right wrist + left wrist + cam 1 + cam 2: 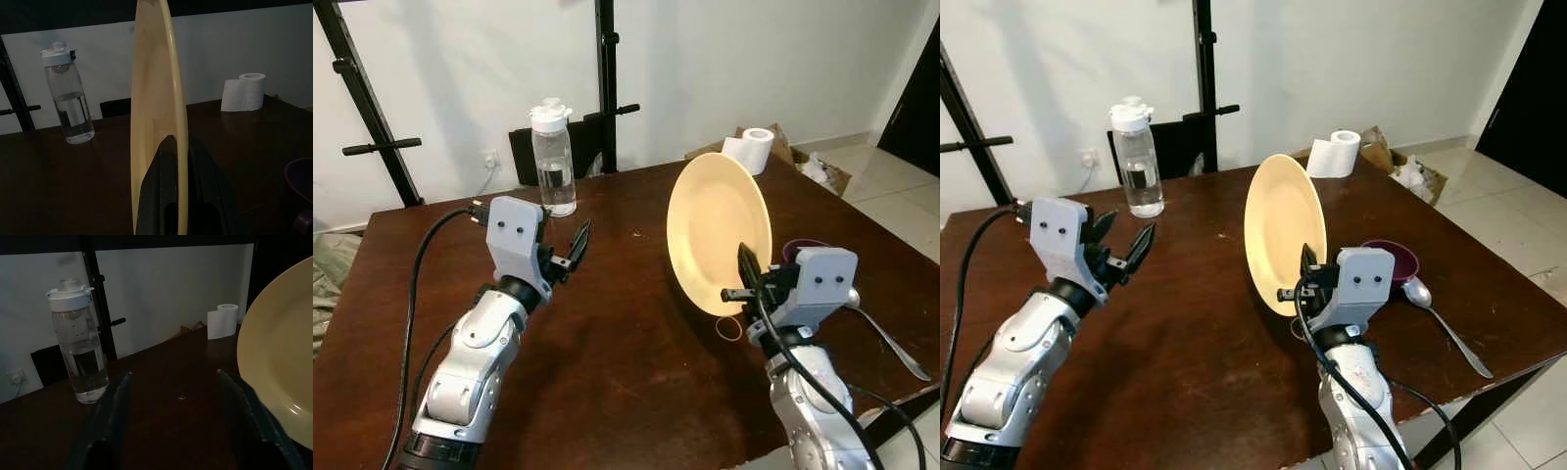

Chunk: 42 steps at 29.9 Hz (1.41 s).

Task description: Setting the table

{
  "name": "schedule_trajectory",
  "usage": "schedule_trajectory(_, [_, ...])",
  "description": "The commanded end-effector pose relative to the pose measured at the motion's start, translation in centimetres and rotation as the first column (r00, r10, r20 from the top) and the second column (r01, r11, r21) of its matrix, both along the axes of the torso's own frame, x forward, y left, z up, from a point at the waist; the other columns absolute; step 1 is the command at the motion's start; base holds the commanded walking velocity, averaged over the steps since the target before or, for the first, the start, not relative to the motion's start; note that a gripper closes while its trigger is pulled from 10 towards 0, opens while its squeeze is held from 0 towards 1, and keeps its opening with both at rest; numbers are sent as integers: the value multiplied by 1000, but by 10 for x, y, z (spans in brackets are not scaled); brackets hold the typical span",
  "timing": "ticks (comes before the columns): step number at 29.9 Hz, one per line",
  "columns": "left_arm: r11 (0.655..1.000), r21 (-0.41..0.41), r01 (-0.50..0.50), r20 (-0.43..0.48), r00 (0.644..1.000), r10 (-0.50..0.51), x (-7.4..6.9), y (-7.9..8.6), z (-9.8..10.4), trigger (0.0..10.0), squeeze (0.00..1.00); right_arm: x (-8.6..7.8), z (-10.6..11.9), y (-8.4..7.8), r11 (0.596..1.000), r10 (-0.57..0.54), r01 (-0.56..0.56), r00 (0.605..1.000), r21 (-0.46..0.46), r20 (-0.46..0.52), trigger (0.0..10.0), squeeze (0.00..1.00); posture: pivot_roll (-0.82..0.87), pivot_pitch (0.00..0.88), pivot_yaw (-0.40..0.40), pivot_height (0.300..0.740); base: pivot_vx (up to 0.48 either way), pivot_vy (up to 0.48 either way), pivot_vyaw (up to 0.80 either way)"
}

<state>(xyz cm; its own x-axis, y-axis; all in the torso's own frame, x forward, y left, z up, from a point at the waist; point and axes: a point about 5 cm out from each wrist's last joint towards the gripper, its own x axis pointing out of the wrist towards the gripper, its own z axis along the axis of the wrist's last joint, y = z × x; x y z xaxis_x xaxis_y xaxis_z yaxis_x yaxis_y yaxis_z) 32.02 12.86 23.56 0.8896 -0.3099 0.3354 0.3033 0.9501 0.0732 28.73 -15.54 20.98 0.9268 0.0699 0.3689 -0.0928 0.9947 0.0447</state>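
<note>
My right gripper (745, 277) is shut on the lower rim of a pale yellow plate (717, 230), which it holds nearly upright on edge above the dark wooden table (617, 333). The wrist view shows the plate (159, 117) edge-on between the black fingers (161, 196). My left gripper (576, 243) hovers open over the table's left half, nothing between its fingers (110, 426), pointing toward the table's far edge. A purple bowl (1393, 258) and a metal spoon (1440, 315) lie on the table just right of my right arm.
A clear water bottle (553, 159) with a white cap stands at the table's far edge. A toilet paper roll (748, 149) sits at the far right corner. Black stand poles (605, 83) and a white wall lie behind; a cardboard box (822, 171) rests on the tiled floor.
</note>
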Motion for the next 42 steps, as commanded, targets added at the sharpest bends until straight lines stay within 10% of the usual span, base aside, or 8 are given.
schedule_trajectory(1, [1000,-1,6,-14,1000,-6,1,1,-3,0,0,1,0,1,1000,1,-1,1000,5,7,10000,0,-63,31,87,740,0,0,0])
schedule_trajectory(2, [1000,3,9,-15,1000,-9,1,1,-3,10000,0,1,0,0,1000,0,0,1000,5,8,10000,0,-62,31,87,740,0,0,0])
schedule_trajectory(20, [996,86,-15,-192,981,31,4,-2,-33,10000,0,1,-6,0,998,7,-5,1000,59,-30,10000,0,-64,29,88,740,0,0,0])
schedule_trajectory(26, [996,-85,27,-410,910,-59,-26,10,-65,10000,0,-14,-18,-21,995,-69,74,995,72,-75,10000,0,-51,24,73,740,0,0,0])
schedule_trajectory(34, [994,104,-45,-371,925,81,-35,24,-75,10000,0,-25,-41,-27,988,-30,57,983,144,-183,10000,0,-44,20,64,740,0,0,0])
schedule_trajectory(38, [957,185,-225,-278,922,270,-13,31,-63,10000,0,-15,-41,-22,970,-1,47,982,238,-190,10000,0,-55,8,76,740,0,0,0])
schedule_trajectory(42, [962,201,-185,-275,932,237,-1,28,-58,10000,0,-2,-37,-13,966,-15,63,982,250,-189,10000,0,-72,2,93,740,0,0,0])
